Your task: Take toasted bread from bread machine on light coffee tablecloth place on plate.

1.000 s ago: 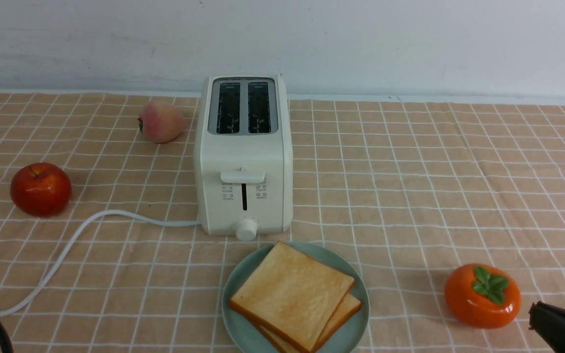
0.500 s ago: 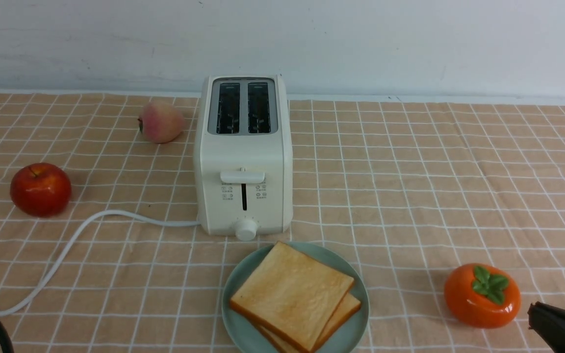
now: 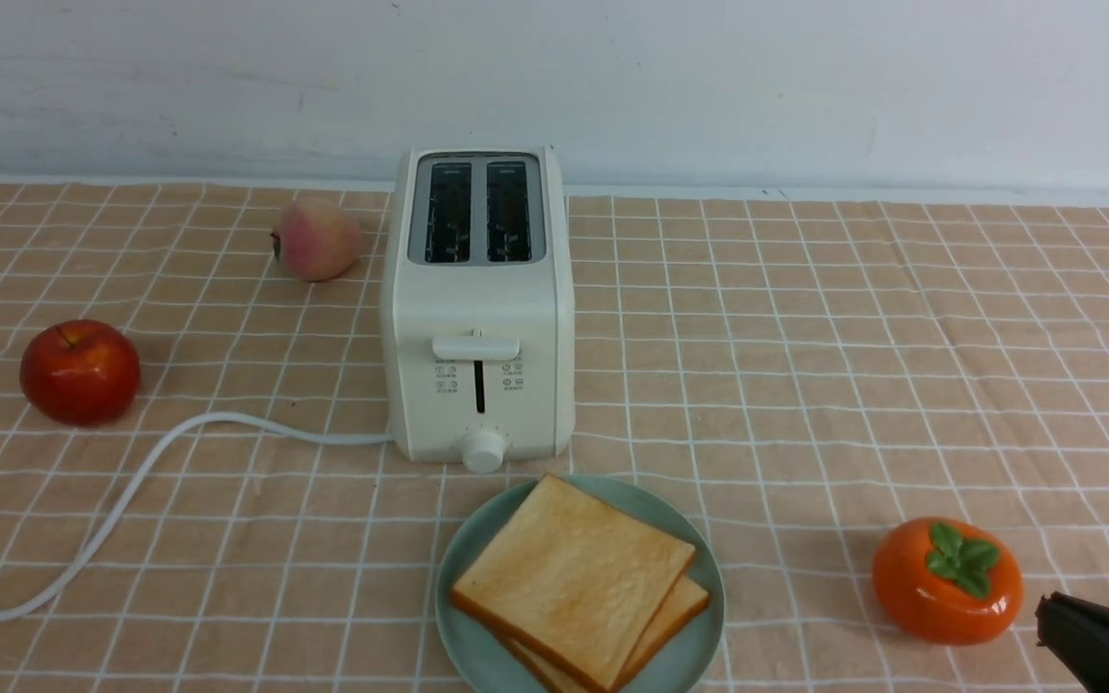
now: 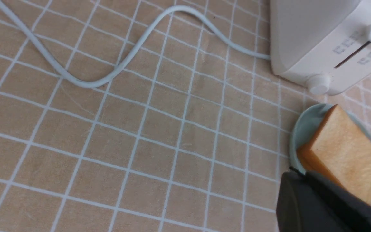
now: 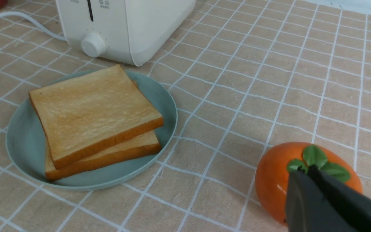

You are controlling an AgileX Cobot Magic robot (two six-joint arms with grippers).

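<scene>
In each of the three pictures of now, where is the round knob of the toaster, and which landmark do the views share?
Front view: the round knob is near the centre, low on the toaster.
Left wrist view: it is in the upper right part of the picture.
Right wrist view: it is in the upper left part of the picture.
Shared landmark: the pale green plate with toast, close to the knob.

My left gripper has gone from the front view, uncovering more white cord point(image 3: 131, 496) front left.
</scene>
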